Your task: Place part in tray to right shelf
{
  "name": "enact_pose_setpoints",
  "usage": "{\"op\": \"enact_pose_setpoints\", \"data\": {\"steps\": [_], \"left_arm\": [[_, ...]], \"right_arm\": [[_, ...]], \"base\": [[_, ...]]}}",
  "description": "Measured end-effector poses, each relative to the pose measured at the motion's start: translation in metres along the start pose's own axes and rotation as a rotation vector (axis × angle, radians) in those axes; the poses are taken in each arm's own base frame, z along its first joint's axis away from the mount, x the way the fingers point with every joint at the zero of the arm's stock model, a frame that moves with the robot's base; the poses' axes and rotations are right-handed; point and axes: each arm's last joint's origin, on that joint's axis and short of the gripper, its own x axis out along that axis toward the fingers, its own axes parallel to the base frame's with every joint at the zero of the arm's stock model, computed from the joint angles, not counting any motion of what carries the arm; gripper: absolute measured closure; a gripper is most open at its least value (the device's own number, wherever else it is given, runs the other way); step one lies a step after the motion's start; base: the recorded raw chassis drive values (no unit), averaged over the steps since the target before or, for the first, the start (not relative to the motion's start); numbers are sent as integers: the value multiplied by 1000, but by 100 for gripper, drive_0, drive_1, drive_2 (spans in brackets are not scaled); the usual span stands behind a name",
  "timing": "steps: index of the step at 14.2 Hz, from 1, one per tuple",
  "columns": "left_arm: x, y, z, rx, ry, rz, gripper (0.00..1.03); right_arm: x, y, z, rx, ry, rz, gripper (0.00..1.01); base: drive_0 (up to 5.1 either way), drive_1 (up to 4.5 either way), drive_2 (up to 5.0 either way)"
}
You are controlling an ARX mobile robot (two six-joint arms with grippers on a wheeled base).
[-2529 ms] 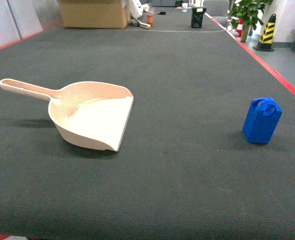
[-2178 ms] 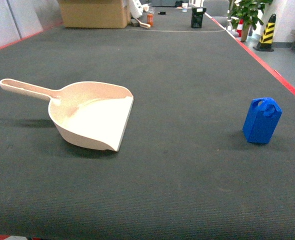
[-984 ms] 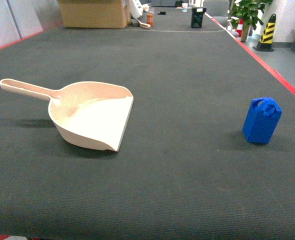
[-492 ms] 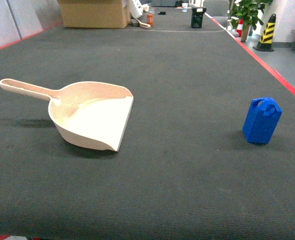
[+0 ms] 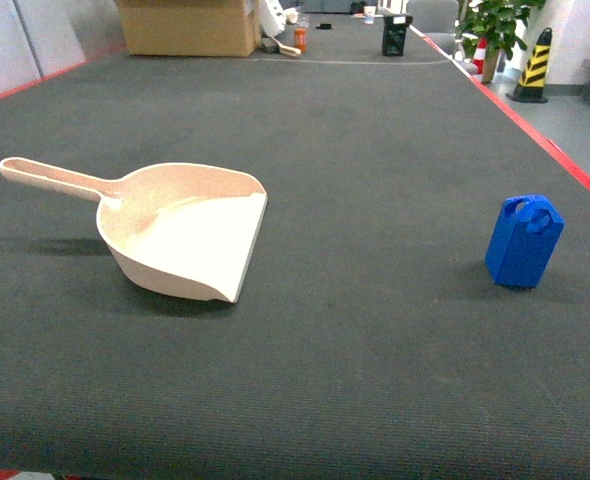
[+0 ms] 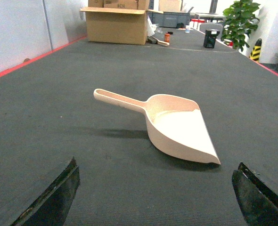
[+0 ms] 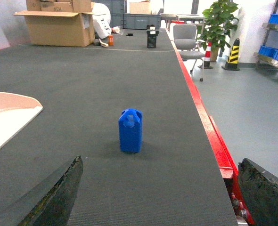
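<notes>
Standing upright near the mat's right edge, the part (image 7: pixel 130 130) waits untouched, well apart from the tray (image 5: pixel 190 240). Both grippers (image 7: pixel 158 197) (image 6: pixel 153 197) hang open. Step 1, judging here: the right one must reach forward and grasp.

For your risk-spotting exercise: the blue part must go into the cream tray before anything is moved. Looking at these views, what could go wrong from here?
1. The part stands upright on a narrow base, so a glancing touch from the right claw could topple it.
2. It sits near the table's red edge; a knock might send it off.
3. The tray lies far from the part and rests loose on the table, so it may slide when the left claw grips it.
</notes>
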Motion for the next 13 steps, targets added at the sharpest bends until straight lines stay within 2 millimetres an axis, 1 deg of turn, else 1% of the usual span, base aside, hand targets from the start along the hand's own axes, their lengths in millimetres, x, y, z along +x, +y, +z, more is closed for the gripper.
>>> {"op": "enact_pose_setpoints", "data": {"steps": [13], "left_arm": [[0, 0, 0, 0, 0, 0, 5]], "right_arm": [[0, 0, 0, 0, 0, 0, 3]], "base": [[0, 0, 0]]}}
